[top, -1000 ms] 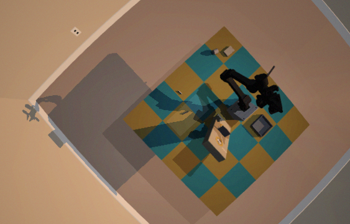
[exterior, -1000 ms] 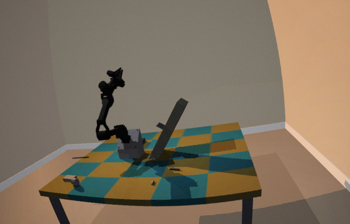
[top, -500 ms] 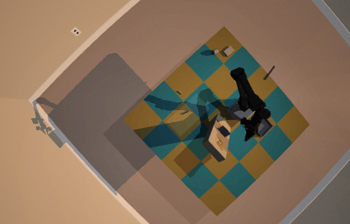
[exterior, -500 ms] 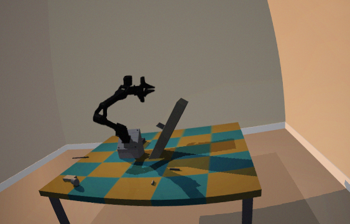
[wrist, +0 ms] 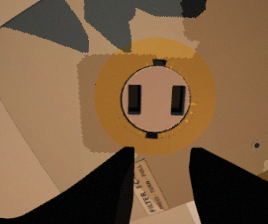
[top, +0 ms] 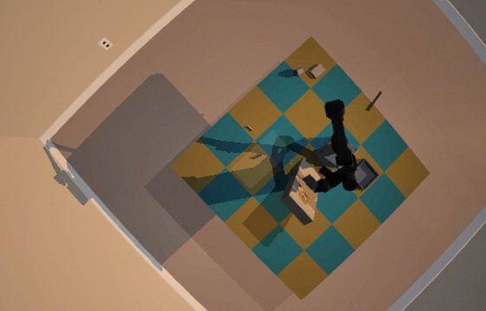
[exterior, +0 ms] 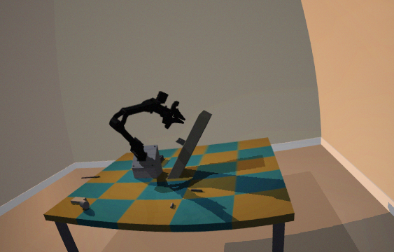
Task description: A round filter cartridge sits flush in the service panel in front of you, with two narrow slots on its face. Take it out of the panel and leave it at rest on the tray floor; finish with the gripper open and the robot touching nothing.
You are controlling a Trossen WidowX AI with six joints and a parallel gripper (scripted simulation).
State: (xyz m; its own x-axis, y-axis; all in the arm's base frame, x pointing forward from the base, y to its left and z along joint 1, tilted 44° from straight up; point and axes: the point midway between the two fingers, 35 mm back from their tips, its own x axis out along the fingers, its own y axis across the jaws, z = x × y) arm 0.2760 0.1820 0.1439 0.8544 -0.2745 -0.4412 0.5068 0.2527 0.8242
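Note:
The round filter cartridge [wrist: 156, 99] [top: 304, 197] sits in an orange ring on the tilted service panel [wrist: 235, 65] [exterior: 191, 145]. In the wrist view its pale face shows two dark upright slots, with small dark notches above and below it. My gripper [wrist: 162, 157] [exterior: 184, 121] is partly open and empty, with a narrow gap between the fingertips. It is in front of the panel face, off its surface in the exterior view. In the wrist view the fingertips appear just below the ring. The tray [top: 370, 181] is beside the arm's base, behind the gripper.
A dark block [exterior: 180, 141] juts from the panel front. A printed label [wrist: 151, 186] is below the ring. A box [top: 318, 70], a cylinder [top: 298, 72], a small piece [top: 248, 128], a short bar [top: 256, 156] and a thin rod [top: 374, 101] lie around the table.

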